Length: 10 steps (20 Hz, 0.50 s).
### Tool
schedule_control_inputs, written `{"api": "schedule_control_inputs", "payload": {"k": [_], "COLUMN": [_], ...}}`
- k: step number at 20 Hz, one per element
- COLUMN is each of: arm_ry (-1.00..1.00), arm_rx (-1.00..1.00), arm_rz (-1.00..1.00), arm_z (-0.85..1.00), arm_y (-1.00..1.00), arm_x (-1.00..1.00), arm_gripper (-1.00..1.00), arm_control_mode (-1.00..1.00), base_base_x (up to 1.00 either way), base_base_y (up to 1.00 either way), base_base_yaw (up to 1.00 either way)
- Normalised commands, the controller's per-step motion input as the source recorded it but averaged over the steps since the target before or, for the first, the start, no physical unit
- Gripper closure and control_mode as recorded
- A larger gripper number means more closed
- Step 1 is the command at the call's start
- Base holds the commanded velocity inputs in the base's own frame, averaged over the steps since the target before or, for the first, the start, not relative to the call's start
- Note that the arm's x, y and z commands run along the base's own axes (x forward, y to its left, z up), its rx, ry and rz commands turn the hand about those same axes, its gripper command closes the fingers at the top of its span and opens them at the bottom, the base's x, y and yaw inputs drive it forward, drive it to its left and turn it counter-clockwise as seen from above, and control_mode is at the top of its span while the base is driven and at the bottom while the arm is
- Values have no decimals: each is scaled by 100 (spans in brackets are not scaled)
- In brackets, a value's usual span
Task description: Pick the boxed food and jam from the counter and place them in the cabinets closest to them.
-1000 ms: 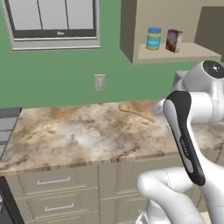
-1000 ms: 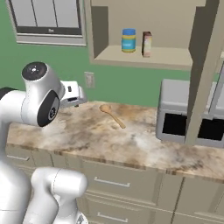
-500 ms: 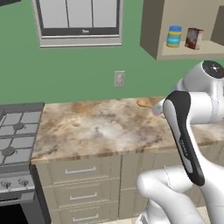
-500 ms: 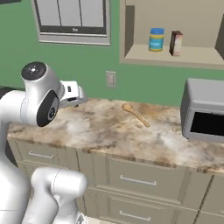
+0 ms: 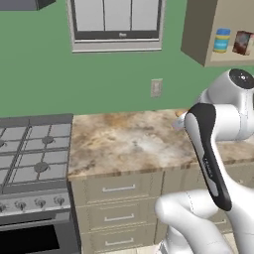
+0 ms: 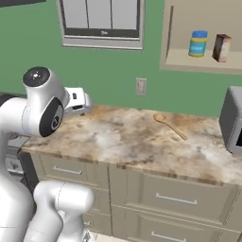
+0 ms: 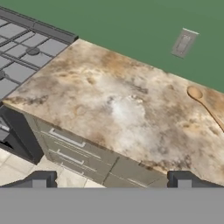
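In the left base view the whole picture has slid rightward against the earlier frames, which reads as the base driving left, not as anything on the counter [image 5: 124, 144] moving; a gas stove [image 5: 30, 154] has come into the lower left, and the open cabinet [image 5: 196, 34] has been pushed toward the upper right edge; on its shelf stand a blue-lidded jar [image 5: 222, 40] and, just beside it, the boxed food [image 5: 242, 42], so that half of the task looks done.

In the right base view the same shift shows; the cabinet sits upper right with jar and carton on its shelf, a wooden spoon [image 6: 169, 125] lies on the stone, and a microwave's edge [image 6: 231, 120] shows at the right; the jam is nowhere on this stretch, so the drive is probably a search for it.

In the hand view the gripper [image 7: 111, 179] stands with its fingers spread wide and nothing between them, looking down over the counter with the wooden spoon, the stove and a wall outlet [image 7: 183, 43].
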Motion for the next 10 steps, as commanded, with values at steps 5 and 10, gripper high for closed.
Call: {"api": "schedule_control_inputs", "payload": {"k": [5,10], "arm_ry": [0,0], "arm_rx": [0,0], "arm_rz": [0,0], "arm_z": [0,0], "arm_y": [0,0], "arm_x": [0,0], "arm_gripper": [-100,-100], "arm_control_mode": [100,100], "base_base_x": [-24,-17], "base_base_y": [47,55], "base_base_yaw": [0,0]}}
